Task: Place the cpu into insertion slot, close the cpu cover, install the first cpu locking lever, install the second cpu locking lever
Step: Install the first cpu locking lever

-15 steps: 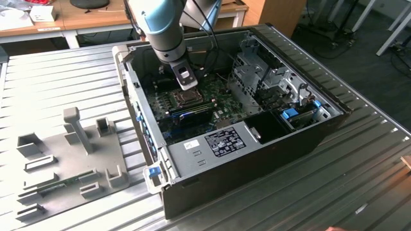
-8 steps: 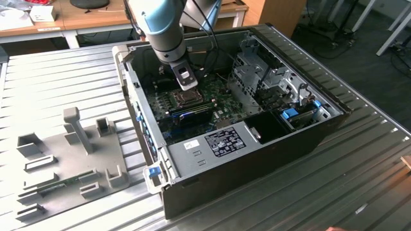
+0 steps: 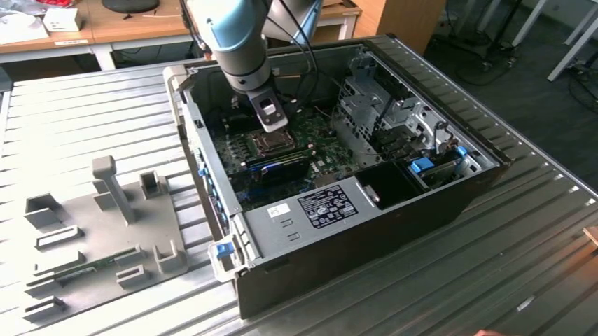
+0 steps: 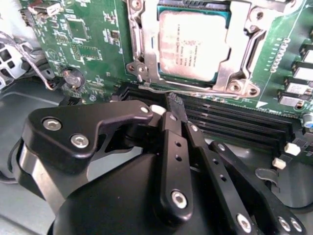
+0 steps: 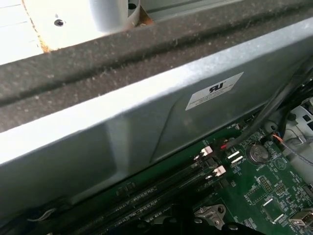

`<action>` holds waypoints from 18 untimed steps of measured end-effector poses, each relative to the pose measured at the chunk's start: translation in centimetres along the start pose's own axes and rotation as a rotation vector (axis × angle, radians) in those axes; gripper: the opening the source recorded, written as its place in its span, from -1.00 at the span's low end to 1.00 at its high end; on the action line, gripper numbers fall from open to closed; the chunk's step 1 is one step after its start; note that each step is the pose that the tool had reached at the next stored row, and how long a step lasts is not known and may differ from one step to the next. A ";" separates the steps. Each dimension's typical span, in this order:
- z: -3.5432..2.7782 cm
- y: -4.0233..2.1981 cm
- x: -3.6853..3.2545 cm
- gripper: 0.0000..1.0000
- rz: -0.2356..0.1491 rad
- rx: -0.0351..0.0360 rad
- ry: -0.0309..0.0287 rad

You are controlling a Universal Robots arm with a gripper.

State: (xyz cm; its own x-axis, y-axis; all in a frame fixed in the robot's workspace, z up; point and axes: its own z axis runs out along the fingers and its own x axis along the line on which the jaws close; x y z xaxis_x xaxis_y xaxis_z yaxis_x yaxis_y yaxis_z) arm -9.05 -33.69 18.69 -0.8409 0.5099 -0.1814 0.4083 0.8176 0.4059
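Dull grey square cpu seated flat under silvery cpu cover, black pincer clenched, empty.

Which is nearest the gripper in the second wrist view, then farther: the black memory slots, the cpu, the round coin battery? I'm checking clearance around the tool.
Measured from the gripper:
1. The black memory slots, directly under and just beyond the fingertips.
2. The cpu, seated in the socket under the cpu cover, past the slots.
3. The coin battery, off to the side on the green board, farthest.
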 end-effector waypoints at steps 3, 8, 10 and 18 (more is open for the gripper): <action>-0.02 -0.09 -0.08 -0.80 0.000 0.0000 0.0000; -0.10 -0.30 -0.27 -0.80 0.000 0.0006 0.0000; -0.10 -0.36 -0.32 -0.80 0.000 -0.0001 0.0000; -0.02 -0.13 -0.18 -0.80 0.000 0.0002 0.0000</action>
State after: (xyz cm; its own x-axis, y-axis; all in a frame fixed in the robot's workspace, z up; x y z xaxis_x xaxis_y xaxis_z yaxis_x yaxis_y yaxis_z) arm -8.97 -33.89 18.69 -0.8408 0.5101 -0.1814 0.4085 0.8176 0.4058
